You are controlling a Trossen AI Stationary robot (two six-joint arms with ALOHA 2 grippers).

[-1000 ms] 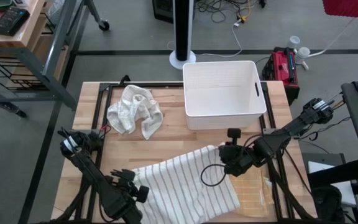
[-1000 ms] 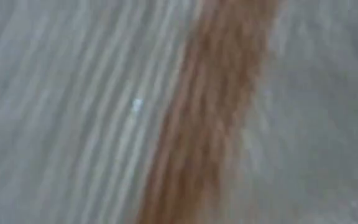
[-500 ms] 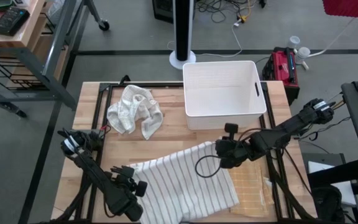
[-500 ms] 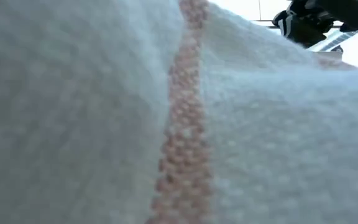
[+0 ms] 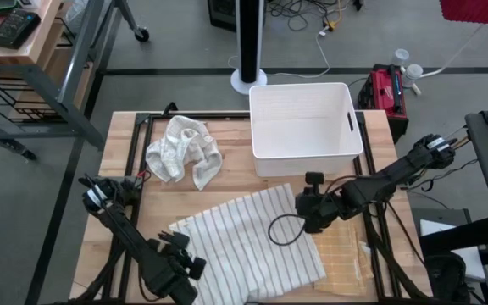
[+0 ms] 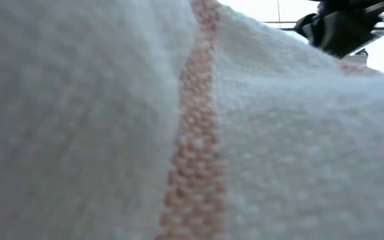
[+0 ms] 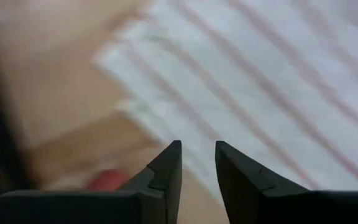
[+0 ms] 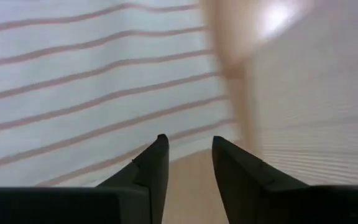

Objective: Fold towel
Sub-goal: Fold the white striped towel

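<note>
A white towel with thin reddish stripes [image 5: 248, 241] lies spread flat on the near middle of the wooden table. It fills the low view [image 6: 145, 133]. My left gripper [image 5: 176, 263] hangs open over the towel's near-left edge; its wrist view shows its fingers [image 7: 197, 146] apart above the striped cloth [image 7: 260, 74] with nothing between them. My right gripper [image 5: 307, 210] stands open over the towel's far-right corner. Its fingers [image 8: 188, 140] are also apart above the cloth's edge [image 8: 104, 93], holding nothing.
A crumpled white cloth [image 5: 185, 151] lies at the far left of the table. A white bin [image 5: 303, 127] stands at the far middle. A tan mat [image 5: 346, 258] lies under the towel's right side. A black cable loop [image 5: 282, 230] hangs by my right gripper.
Both grippers have opened and let go of the towel. The edge they held up has dropped, and the towel now lies spread flat, reaching a little farther toward the bin. My left gripper has sunk slightly toward the near edge.
</note>
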